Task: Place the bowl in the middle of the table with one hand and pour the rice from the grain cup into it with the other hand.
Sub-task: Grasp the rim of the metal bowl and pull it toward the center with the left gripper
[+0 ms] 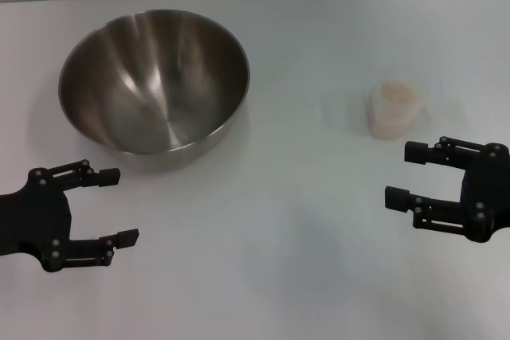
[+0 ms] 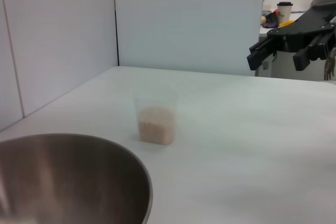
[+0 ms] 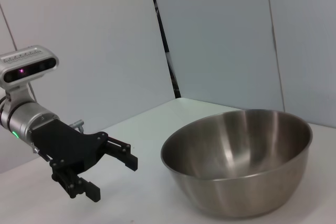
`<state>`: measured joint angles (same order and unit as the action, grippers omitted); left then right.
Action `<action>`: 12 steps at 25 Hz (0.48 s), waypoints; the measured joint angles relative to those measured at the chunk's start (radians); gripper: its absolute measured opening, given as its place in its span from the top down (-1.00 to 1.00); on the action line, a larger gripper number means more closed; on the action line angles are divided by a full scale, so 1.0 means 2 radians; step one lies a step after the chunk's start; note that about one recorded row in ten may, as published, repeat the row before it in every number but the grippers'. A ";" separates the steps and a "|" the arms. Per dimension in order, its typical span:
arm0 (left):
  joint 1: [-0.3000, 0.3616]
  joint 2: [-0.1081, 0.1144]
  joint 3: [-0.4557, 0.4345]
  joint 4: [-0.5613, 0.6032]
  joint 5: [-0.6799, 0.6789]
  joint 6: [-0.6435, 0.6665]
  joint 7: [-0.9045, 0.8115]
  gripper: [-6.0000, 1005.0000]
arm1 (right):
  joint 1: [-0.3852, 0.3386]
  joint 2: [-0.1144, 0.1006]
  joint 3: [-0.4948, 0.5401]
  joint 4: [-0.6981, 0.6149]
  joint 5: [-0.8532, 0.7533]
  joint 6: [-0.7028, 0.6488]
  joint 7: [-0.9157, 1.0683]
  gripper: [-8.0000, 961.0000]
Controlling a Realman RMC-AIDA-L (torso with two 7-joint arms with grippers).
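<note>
White matte table (image 1: 303, 37): steel mixing bowl (image 1: 154, 77) far left; clear rice-filled grain cup (image 1: 394, 109) right; left gripper (image 1: 111, 206) and right gripper (image 1: 402, 174) near, jaws open, empty.

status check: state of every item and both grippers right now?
bowl: upright, empty, on the table left of centre, not held
grain cup: upright, on the table's right side, not held
rice: inside the grain cup, none poured
left gripper: open, empty, near side of the bowl
right gripper: open, empty, near side of the grain cup
</note>
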<state>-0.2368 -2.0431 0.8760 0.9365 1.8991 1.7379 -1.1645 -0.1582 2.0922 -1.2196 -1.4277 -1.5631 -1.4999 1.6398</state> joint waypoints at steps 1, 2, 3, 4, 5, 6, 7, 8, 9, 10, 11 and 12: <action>0.000 0.000 0.000 0.000 0.000 0.000 0.000 -0.68 | 0.000 0.000 0.000 0.000 0.000 0.000 0.000 -0.54; -0.001 -0.001 0.002 0.000 0.000 0.000 -0.001 -0.68 | 0.000 0.000 0.000 0.000 0.000 0.000 0.000 -0.54; -0.001 -0.001 0.003 0.000 0.002 0.000 -0.001 -0.67 | 0.000 0.000 -0.001 0.000 0.000 0.000 0.000 -0.54; -0.002 -0.001 0.003 0.000 0.005 0.000 -0.001 -0.67 | 0.000 0.000 -0.001 0.000 0.000 0.000 0.000 -0.54; -0.004 -0.002 0.002 0.000 0.011 0.001 -0.001 -0.67 | 0.000 0.000 -0.001 0.000 0.000 -0.001 0.000 -0.54; -0.004 -0.002 0.002 0.000 0.011 0.001 -0.001 -0.67 | 0.001 0.000 -0.002 0.000 0.000 -0.001 0.000 -0.54; -0.005 -0.002 0.001 0.000 0.013 0.001 -0.001 -0.67 | 0.001 0.000 -0.002 0.000 0.000 -0.001 0.000 -0.54; -0.006 -0.002 0.000 0.000 0.014 0.001 -0.001 -0.67 | 0.001 0.000 -0.002 0.000 0.000 -0.001 0.000 -0.54; -0.006 -0.002 0.000 0.000 0.014 0.001 -0.001 -0.67 | 0.001 0.000 -0.002 0.000 0.000 -0.001 0.000 -0.55; -0.006 -0.002 0.000 0.000 0.014 0.001 -0.001 -0.67 | 0.001 0.000 -0.002 0.001 0.000 -0.001 0.000 -0.55; -0.007 -0.002 0.000 0.000 0.015 0.001 -0.001 -0.66 | 0.001 0.000 -0.002 0.002 0.000 -0.001 0.000 -0.55; -0.007 -0.002 0.000 0.000 0.015 0.001 -0.001 -0.66 | 0.002 0.000 -0.002 0.002 0.000 -0.001 0.000 -0.55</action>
<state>-0.2502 -2.0477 0.8760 0.9373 1.9282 1.7396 -1.1674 -0.1548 2.0923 -1.2238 -1.4239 -1.5632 -1.5017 1.6407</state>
